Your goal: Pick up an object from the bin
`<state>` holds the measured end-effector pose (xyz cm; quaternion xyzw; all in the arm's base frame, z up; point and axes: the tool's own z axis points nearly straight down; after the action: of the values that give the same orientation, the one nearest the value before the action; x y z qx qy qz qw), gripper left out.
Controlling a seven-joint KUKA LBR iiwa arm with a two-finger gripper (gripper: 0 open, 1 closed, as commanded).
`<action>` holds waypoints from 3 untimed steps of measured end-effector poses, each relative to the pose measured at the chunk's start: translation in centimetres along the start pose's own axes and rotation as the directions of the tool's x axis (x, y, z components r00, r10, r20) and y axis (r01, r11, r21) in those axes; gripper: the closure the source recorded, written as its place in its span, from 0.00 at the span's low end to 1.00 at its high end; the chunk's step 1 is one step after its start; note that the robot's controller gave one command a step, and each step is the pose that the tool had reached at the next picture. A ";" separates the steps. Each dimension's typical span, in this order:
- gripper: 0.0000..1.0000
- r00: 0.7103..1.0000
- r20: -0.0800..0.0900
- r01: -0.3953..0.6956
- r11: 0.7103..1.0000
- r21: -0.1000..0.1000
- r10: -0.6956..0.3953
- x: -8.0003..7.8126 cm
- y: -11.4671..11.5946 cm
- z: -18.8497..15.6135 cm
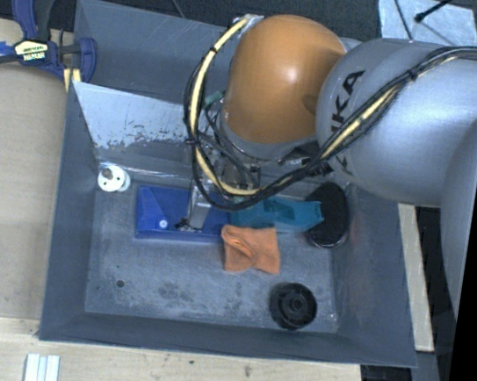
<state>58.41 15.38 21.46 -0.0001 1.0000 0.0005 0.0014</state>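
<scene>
My gripper (196,216) reaches down onto a flat blue block (162,212) lying left of the bin's middle; a grey finger rests on the block's right part. An orange crumpled cloth (252,249) lies just right of the block, touching its end. A teal piece (293,215) lies behind the cloth, partly under the arm.
A small white round cap (112,179) lies at the bin's left, near the back wall. A black ribbed disc (293,305) sits at the front right. A black oval thing (332,215) lies at the right. The arm with its orange dome covers the bin's back.
</scene>
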 end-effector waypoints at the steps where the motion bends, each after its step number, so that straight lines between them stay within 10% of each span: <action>1: 1.00 0.994 -0.002 0.112 0.994 0.001 -0.112 5.4 -7.3 7.7; 2: 0.00 0.994 -0.001 0.112 0.994 0.000 -0.112 5.3 -7.3 7.7; 3: 0.00 0.994 -0.001 0.112 0.994 0.000 -0.112 5.3 -7.3 7.7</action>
<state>53.10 8.11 13.73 -0.0561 0.9984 0.0003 0.0010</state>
